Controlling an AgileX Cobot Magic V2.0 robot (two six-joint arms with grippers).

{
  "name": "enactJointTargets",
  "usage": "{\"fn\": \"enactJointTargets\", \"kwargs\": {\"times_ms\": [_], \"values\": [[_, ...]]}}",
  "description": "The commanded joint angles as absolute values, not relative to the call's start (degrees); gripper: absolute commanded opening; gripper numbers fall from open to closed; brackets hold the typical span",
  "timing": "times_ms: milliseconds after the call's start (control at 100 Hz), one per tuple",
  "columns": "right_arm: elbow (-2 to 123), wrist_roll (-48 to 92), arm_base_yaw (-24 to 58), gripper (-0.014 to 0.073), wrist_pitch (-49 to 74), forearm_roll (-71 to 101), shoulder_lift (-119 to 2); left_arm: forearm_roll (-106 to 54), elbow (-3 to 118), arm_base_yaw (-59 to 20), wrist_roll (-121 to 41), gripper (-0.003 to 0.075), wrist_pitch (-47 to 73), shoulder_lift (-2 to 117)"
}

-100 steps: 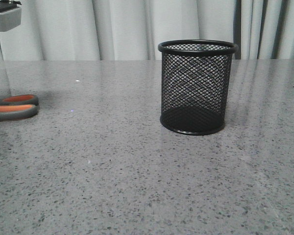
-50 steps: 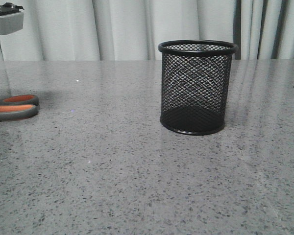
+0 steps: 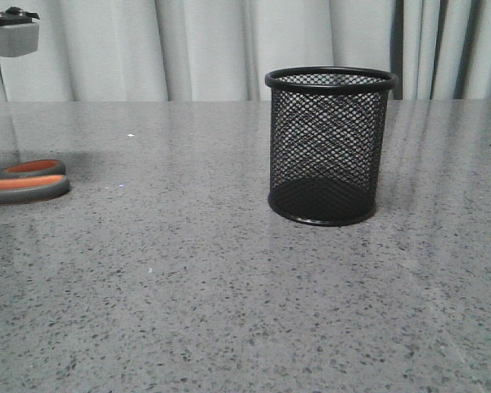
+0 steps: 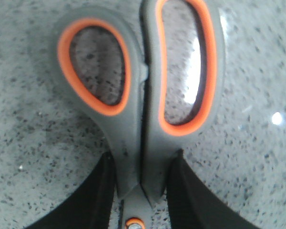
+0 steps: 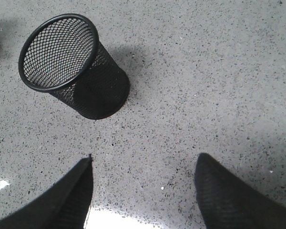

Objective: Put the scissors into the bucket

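The scissors (image 3: 24,182) lie flat at the table's far left; only their grey handles with orange-lined loops show in the front view. In the left wrist view, my left gripper (image 4: 143,157) is shut on the scissors (image 4: 133,138), with both black fingers pressed against the neck just below the finger loops, above the pivot screw. The bucket (image 3: 327,147), a black wire-mesh cup, stands upright and empty mid-table. It also shows in the right wrist view (image 5: 71,71). My right gripper (image 5: 145,160) hangs open and empty above bare table, short of the bucket.
The grey speckled table (image 3: 188,286) stretches in front of pale curtains (image 3: 204,49) at the back. A grey part of the left arm (image 3: 8,34) shows at the top left of the front view.
The scissor handles have shifted slightly to the right in the front view. The dark finger seen at the left edge is out of view. The bucket has not moved.
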State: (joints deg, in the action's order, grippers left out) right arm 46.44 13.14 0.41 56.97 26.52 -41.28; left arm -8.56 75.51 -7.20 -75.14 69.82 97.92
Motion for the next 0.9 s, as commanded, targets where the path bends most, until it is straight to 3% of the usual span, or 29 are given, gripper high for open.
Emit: {"fn": "enactJointTargets", "kwargs": {"times_ms": [0,370,890], "values": [[48.48,13.74,0.30,0.0418,54.55,27.35,-41.55,-11.13,76.88,-8.35,-70.45,-0.0020,72.00,95.31],[48.48,14.56,0.30,0.0418,52.73,32.82,-41.55,-11.02,85.46,-15.70,-69.01,-0.0021,71.94,80.55],[48.48,39.73,0.30,0.0417,51.19,83.02,-41.64,-0.38,95.20,-38.64,-47.49,-0.0021,71.94,70.90]]}}
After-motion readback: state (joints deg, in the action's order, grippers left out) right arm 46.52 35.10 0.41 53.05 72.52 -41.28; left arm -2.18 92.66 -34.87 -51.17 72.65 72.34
